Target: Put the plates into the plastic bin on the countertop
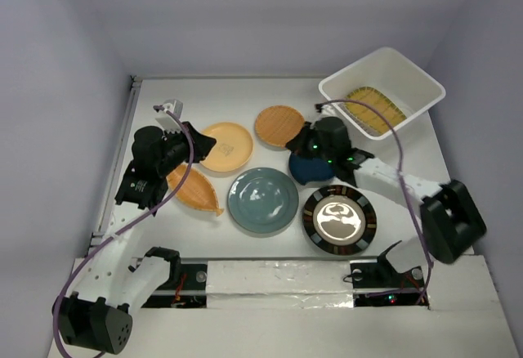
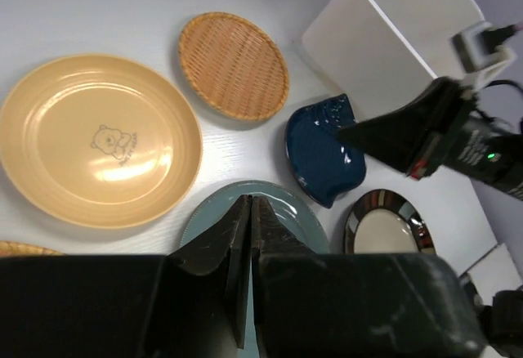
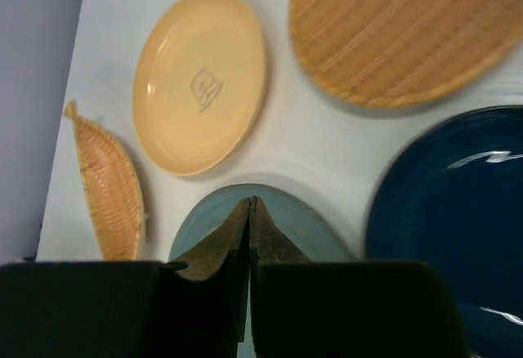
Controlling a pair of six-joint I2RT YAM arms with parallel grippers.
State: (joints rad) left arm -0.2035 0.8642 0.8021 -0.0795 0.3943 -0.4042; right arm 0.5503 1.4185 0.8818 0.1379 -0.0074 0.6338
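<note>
Left gripper (image 2: 251, 208): jaws pressed together, fingertips meeting, nothing between them. Just past its tips lies the grey-blue round plate (image 2: 288, 209), with the tips hanging high above the yellow plate's edge. In the left wrist view, the yellow round plate (image 2: 98, 141) sits off to the left of the jaws, the orange woven round plate (image 2: 234, 65) is straight ahead and further out, and the dark-blue leaf-shaped plate (image 2: 320, 152) is ahead and to the right. Right gripper (image 3: 249, 208): jaws also closed tight and empty. Its tips are high above the countertop, by the woven plate's rim. In the right wrist view, the dark-blue plate is close beside the jaws on the right, the woven plate ahead to the right, the yellow plate ahead to the left, and the orange leaf-shaped plate (image 3: 109, 186) far out on the left. From above, the right gripper is high over the edge of the dark-blue plate. The black-rimmed white-centred plate (image 1: 339, 220) lies on the countertop (image 1: 229, 96) behind the right jaws, nearer the arm bases. The plastic bin (image 1: 418, 80) stands tilted at the far right corner, close beside the right gripper, and the green-yellow ribbed rectangle (image 1: 374, 109) lies inside it.
</note>
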